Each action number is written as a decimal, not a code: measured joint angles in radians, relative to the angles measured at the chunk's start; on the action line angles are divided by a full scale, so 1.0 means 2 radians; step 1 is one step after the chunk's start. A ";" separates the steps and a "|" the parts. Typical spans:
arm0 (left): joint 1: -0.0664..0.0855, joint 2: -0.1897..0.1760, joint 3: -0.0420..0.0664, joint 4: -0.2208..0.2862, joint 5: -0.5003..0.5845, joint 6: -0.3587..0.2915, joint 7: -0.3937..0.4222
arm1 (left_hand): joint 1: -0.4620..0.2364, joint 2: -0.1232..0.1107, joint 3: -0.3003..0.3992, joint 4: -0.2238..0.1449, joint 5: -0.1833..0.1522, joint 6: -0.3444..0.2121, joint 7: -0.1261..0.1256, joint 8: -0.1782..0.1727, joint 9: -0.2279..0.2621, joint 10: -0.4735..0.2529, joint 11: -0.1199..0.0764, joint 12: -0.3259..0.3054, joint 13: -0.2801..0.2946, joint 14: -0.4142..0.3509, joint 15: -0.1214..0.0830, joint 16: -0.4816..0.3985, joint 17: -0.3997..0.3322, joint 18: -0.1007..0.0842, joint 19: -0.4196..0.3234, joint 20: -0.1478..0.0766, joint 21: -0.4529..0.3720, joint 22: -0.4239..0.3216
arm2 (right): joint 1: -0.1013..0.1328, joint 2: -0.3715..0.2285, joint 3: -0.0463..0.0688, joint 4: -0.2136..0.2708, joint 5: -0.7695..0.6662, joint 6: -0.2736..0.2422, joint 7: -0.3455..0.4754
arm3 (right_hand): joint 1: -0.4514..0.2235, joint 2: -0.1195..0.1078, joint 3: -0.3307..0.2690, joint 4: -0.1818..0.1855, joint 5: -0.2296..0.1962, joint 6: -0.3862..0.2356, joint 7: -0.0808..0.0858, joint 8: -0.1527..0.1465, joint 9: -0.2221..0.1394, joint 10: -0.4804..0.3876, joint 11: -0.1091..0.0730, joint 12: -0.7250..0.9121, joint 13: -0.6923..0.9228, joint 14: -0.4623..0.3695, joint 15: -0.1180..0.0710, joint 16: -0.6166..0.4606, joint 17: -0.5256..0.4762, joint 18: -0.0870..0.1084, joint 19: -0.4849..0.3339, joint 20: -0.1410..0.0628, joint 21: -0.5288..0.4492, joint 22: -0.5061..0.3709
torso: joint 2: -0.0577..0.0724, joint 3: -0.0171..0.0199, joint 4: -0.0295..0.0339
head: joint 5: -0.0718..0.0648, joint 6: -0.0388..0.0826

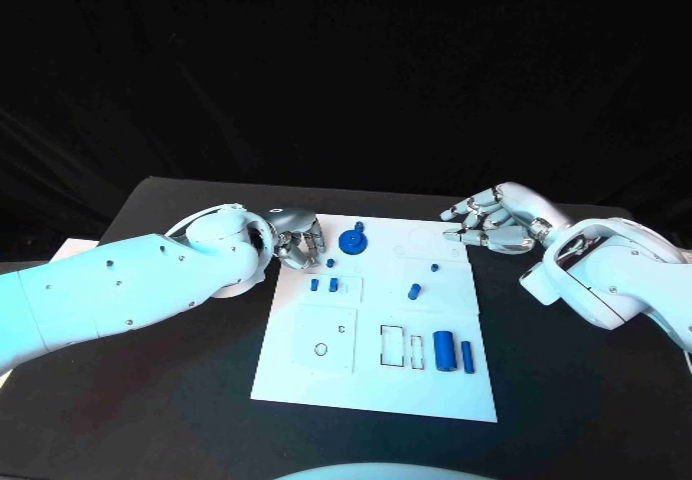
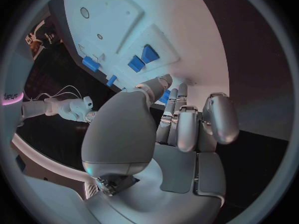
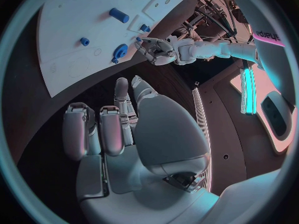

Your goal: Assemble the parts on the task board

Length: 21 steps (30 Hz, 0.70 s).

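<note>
The white task board (image 1: 378,375) lies in the middle of the black table. A blue gear (image 1: 353,241) sits near its far left corner, with a small blue peg (image 1: 332,263) just in front of it. Two small blue blocks (image 1: 323,285) (image 2: 142,58) stand side by side. More blue pieces (image 1: 414,291) (image 1: 434,268) lie mid-board, and two blue cylinders (image 1: 454,353) rest near the right edge. My left hand (image 1: 296,245) (image 2: 181,119) hovers at the board's far left corner, fingers curled in, nothing seen in it. My right hand (image 1: 490,225) (image 3: 118,129) hangs past the far right corner, fingers curled, empty.
Outlined slots (image 1: 401,345) and a small ring mark (image 1: 320,349) show on the board's near half. Black table (image 1: 144,400) surrounds the board on all sides. The right wrist view shows my left hand (image 3: 159,50) beside the gear (image 3: 119,51).
</note>
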 measured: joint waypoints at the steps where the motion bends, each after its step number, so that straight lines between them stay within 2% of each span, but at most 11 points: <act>1: 0.000 -0.003 0.001 0.000 0.008 -0.005 0.002 | 0.000 0.000 0.002 0.000 0.000 -0.003 0.000 0.000 -0.001 0.000 0.000 0.000 -0.001 0.000 0.000 0.000 0.000 0.000 0.001 0.001 -0.003 0.000 | 0.000 0.000 0.000 -0.001 -0.006 0.001 -0.002 | 0.002 -0.002 0.004 0.001 0.000 0.001 0.001 0.000 0.000 -0.002 0.000 -0.017 -0.016 0.000 0.000 -0.003 -0.003 0.000 0.000 0.000 0.000 0.000 | 0.000 0.0000 0.0000 | 0.000 0.000; 4: 0.001 -0.014 0.002 0.000 0.043 -0.020 0.011 | 0.000 0.000 0.006 -0.003 0.000 -0.005 0.000 0.000 -0.004 -0.002 -0.002 0.000 -0.003 0.000 0.000 0.000 0.000 0.000 0.001 0.001 -0.011 0.000 | 0.000 -0.001 0.000 -0.003 -0.031 0.006 -0.008 | 0.010 -0.004 0.017 0.000 0.000 0.006 -0.002 0.000 0.001 -0.017 0.003 -0.067 -0.063 0.000 0.000 -0.008 -0.010 0.000 -0.003 0.003 -0.004 0.000 | 0.000 0.0002 0.0000 | -0.001 0.000; 7: 0.002 -0.025 0.002 0.000 0.085 -0.035 0.024 | 0.002 0.002 0.010 -0.005 0.000 -0.004 0.001 0.002 -0.004 -0.002 -0.002 0.000 -0.003 0.000 0.000 0.000 0.000 0.000 0.001 0.001 -0.014 0.000 | 0.000 -0.001 0.000 -0.004 -0.061 0.011 -0.015 | 0.017 -0.010 0.032 0.001 0.000 0.010 -0.001 -0.001 0.001 -0.018 0.003 -0.110 -0.116 0.000 0.000 -0.014 -0.016 0.000 -0.004 0.004 -0.007 0.000 | 0.000 0.0002 0.0007 | -0.003 0.001; 8: 0.002 -0.028 0.002 0.000 0.098 -0.039 0.028 | 0.003 0.003 0.012 -0.006 0.000 0.001 0.001 0.004 -0.004 -0.002 -0.002 0.000 -0.003 0.000 0.000 0.000 0.000 0.000 0.001 0.001 -0.016 0.000 | 0.000 -0.001 0.000 -0.004 -0.071 0.013 -0.017 | 0.020 -0.014 0.039 0.001 0.000 0.013 0.000 -0.002 0.001 -0.015 0.003 -0.127 -0.139 0.001 0.001 -0.014 -0.018 0.000 -0.005 0.005 -0.008 0.000 | 0.000 0.0002 0.0008 | -0.003 0.001; 11: 0.002 -0.037 0.002 0.003 0.142 -0.051 0.045 | 0.004 0.004 0.013 -0.007 0.000 0.014 0.001 0.009 -0.003 0.005 -0.002 0.006 -0.003 0.000 0.000 0.000 0.002 0.000 0.001 0.001 -0.019 0.000 | 0.000 -0.001 0.000 -0.004 -0.103 0.019 -0.025 | 0.021 -0.014 0.052 0.002 0.000 0.022 0.003 -0.002 0.001 -0.002 0.006 -0.150 -0.175 0.001 0.001 -0.016 -0.019 0.000 -0.005 0.005 -0.009 0.000 | 0.000 0.0001 0.0013 | -0.003 0.002; 13: 0.002 -0.041 0.002 0.007 0.168 -0.057 0.056 | 0.004 0.004 0.013 -0.007 0.000 0.020 0.000 0.011 -0.002 0.012 -0.004 0.009 -0.002 0.000 0.000 0.000 0.003 0.000 0.001 0.001 -0.019 0.000 | 0.000 -0.001 0.000 -0.004 -0.120 0.021 -0.029 | 0.021 -0.014 0.056 0.001 0.000 0.024 0.001 -0.002 0.001 -0.001 0.007 -0.156 -0.186 0.001 0.001 -0.016 -0.019 0.000 -0.005 0.005 -0.009 0.000 | 0.000 0.0000 0.0013 | -0.003 0.002; 17: 0.002 -0.049 0.002 0.016 0.205 -0.066 0.074 | 0.004 0.004 0.010 -0.007 0.000 0.031 -0.006 0.015 -0.002 0.030 -0.010 0.022 0.003 0.000 0.000 0.002 0.004 0.000 0.001 0.001 -0.019 0.000 | -0.001 -0.001 0.000 -0.001 -0.161 0.026 -0.041 | 0.018 -0.022 0.066 0.000 0.000 0.025 0.002 -0.002 0.001 0.002 0.007 -0.167 -0.207 0.001 0.001 -0.016 -0.021 0.000 -0.005 0.005 -0.009 0.000 | -0.001 0.0000 0.0011 | -0.004 0.003; 19: 0.002 -0.053 0.002 0.020 0.223 -0.070 0.082 | 0.000 0.007 0.001 -0.006 0.000 0.036 -0.009 0.019 -0.002 0.042 -0.013 0.032 0.008 -0.001 -0.005 0.002 0.000 0.000 -0.001 -0.001 -0.026 0.000 | -0.003 0.000 0.000 0.001 -0.181 0.028 -0.048 | 0.017 -0.023 0.069 0.001 -0.005 0.025 0.002 -0.002 0.000 0.002 0.007 -0.172 -0.215 0.001 0.001 -0.019 -0.023 0.000 -0.005 0.005 -0.012 0.000 | 0.000 0.0000 0.0008 | -0.004 0.003; 21: 0.002 -0.058 0.002 0.023 0.254 -0.077 0.092 | -0.004 0.011 -0.010 -0.004 0.000 0.040 -0.013 0.019 -0.002 0.052 -0.021 0.047 0.016 0.000 -0.009 -0.009 -0.019 0.000 -0.006 -0.006 -0.039 0.000 | -0.004 0.001 0.000 0.003 -0.206 0.031 -0.057 | 0.014 -0.026 0.075 0.002 -0.015 0.025 0.002 -0.002 -0.001 0.002 0.007 -0.178 -0.225 0.001 0.001 -0.019 -0.025 0.008 -0.007 0.007 -0.013 0.000 | 0.000 0.0000 0.0005 | -0.006 0.003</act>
